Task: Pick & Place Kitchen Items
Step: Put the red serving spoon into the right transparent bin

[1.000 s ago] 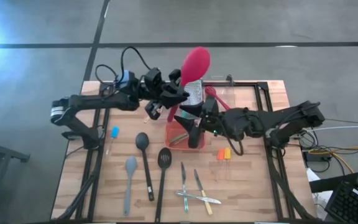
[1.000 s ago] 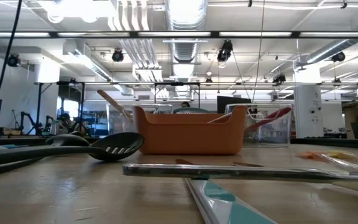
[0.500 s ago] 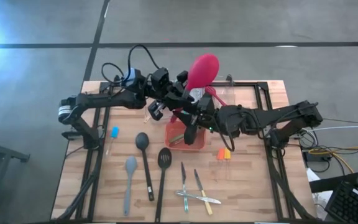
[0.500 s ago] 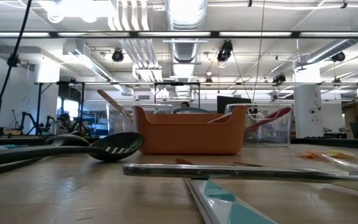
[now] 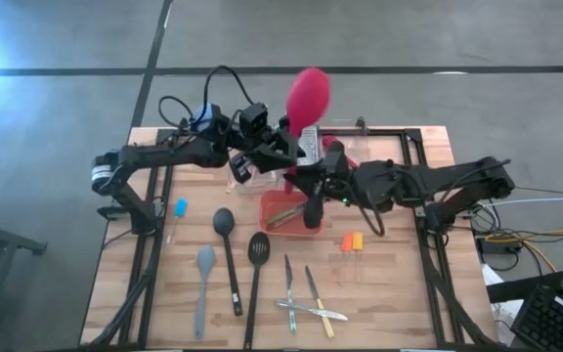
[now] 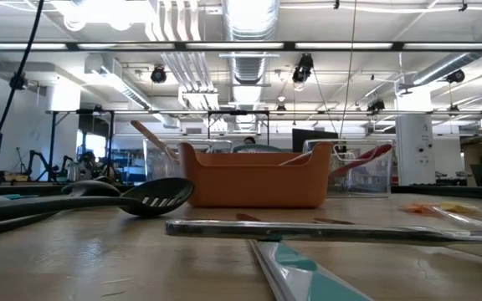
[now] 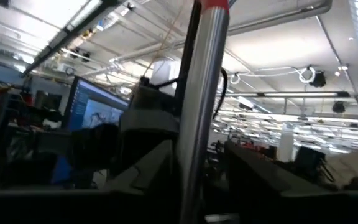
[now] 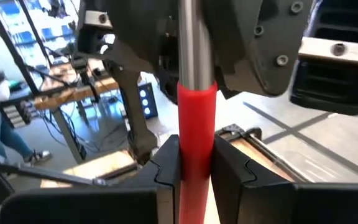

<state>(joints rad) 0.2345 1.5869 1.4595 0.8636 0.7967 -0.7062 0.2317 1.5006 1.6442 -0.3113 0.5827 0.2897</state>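
Note:
A red spoon stands upright in the air, its red bowl [image 5: 309, 95] on top, a steel shaft [image 7: 201, 93] below it and a red handle [image 8: 196, 118] at the bottom. It is over the far edge of the orange tray [image 5: 280, 223]. My right gripper [image 5: 313, 186] [image 8: 197, 174] is shut on the handle. Just above it my left gripper [image 5: 280, 154] [image 7: 194, 171] is open, one finger on either side of the steel shaft with a thin gap each side. Other kitchen items lie on the table near its front. My right gripper pinches the red spoon's red handle [image 8: 196, 143] between its two fingers [image 8: 166, 165], just below where the steel shaft begins. The fingers come about level from the table's right and lie across the handle. The spoon stands upright, bowl up, clear of the tray and table.
A steel grater [image 5: 306, 145] and clear bins [image 5: 365, 152] stand behind the tray. In front lie a black spoon [image 5: 226, 235], slotted turner [image 5: 257, 259], grey spatula [image 5: 203, 276], small knives and peelers [image 5: 301, 298], a blue-handled tool [image 5: 178, 209] and orange tools [image 5: 352, 241].
My left gripper has carried the upright red spoon a little toward the table's right, over the tray's far edge. My right gripper has closed under it, on the spoon's handle. The spoon's bowl has swayed right and back.

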